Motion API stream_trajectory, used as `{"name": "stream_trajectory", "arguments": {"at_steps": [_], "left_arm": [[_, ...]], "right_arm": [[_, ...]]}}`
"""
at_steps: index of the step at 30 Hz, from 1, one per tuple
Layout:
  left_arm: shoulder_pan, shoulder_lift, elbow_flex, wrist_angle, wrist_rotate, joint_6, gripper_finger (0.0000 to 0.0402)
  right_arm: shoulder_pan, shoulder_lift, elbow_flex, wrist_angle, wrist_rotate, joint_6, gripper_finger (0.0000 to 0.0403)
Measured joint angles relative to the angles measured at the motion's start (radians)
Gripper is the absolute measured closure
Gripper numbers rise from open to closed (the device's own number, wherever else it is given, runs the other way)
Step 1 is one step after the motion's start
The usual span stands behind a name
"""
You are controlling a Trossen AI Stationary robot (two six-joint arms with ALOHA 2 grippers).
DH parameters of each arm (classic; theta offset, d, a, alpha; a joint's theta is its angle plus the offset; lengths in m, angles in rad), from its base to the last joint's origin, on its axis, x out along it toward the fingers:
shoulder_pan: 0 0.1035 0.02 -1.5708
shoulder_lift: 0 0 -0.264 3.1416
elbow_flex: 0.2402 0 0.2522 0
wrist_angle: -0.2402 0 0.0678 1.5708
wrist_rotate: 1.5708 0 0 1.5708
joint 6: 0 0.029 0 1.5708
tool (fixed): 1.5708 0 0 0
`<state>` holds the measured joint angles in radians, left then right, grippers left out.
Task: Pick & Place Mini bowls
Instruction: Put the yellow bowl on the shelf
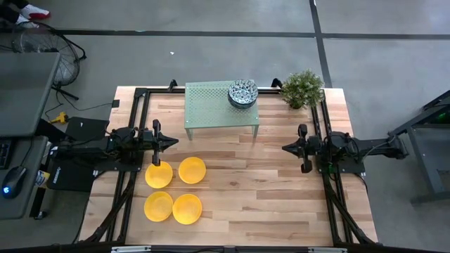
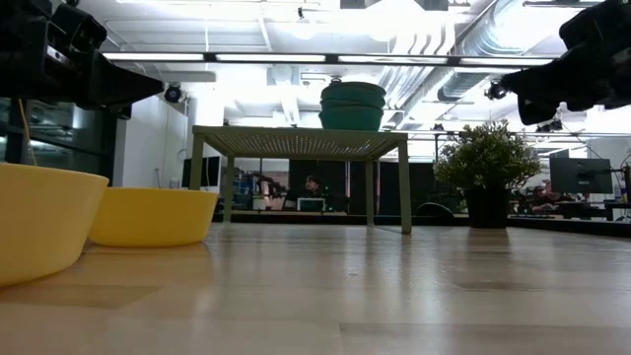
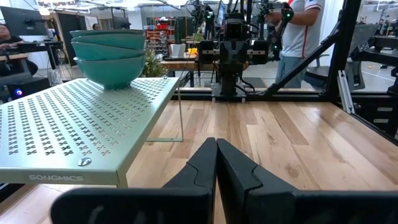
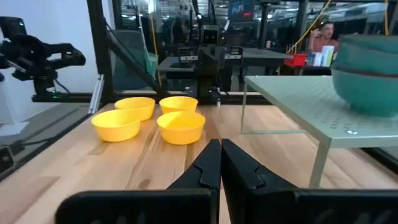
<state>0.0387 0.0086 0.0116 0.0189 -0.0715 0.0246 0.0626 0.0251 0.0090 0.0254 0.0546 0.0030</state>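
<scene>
I find three patterned blue-grey mini bowls (image 1: 242,93) stacked on the pale green perforated rack (image 1: 211,105); four plain yellow bowls (image 1: 175,189) remain on the wooden desk (image 1: 267,183). Left tool (image 1: 169,142) and right tool (image 1: 288,148) are both closed, empty.

The setting is a robotics laboratory in a large open industrial hall. Around the wooden table (image 1: 239,183) lie a grey concrete floor (image 1: 211,49) with dark seam lines, a floor fan (image 1: 60,53) and a desk carrying a keyboard and mouse (image 1: 13,179). Beyond the table, exposed ceiling ducts (image 2: 473,49), strip lights, monitors (image 2: 582,176) and further workbenches appear (persons stand or sit among them).
</scene>
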Motion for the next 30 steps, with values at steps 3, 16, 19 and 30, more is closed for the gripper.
{"name": "stream_trajectory", "arguments": {"at_steps": [3,16,19,30], "left_arm": [[0.0,0.0,0.0,0.0,0.0,0.0,0.0395],[0.0,0.0,0.0,0.0,0.0,0.0,0.0395],[0.0,0.0,0.0,0.0,0.0,0.0,0.0395],[0.0,0.0,0.0,0.0,0.0,0.0,0.0395]], "right_arm": [[-0.021,0.006,0.0,0.0,-0.002,-0.004,0.0403],[-0.052,0.021,0.0,-0.01,-0.036,0.022,0.0402],[-0.052,0.021,0.0,-0.007,-0.035,0.019,0.0402],[-0.052,0.021,0.0,-0.002,-0.036,0.022,0.0402]]}}
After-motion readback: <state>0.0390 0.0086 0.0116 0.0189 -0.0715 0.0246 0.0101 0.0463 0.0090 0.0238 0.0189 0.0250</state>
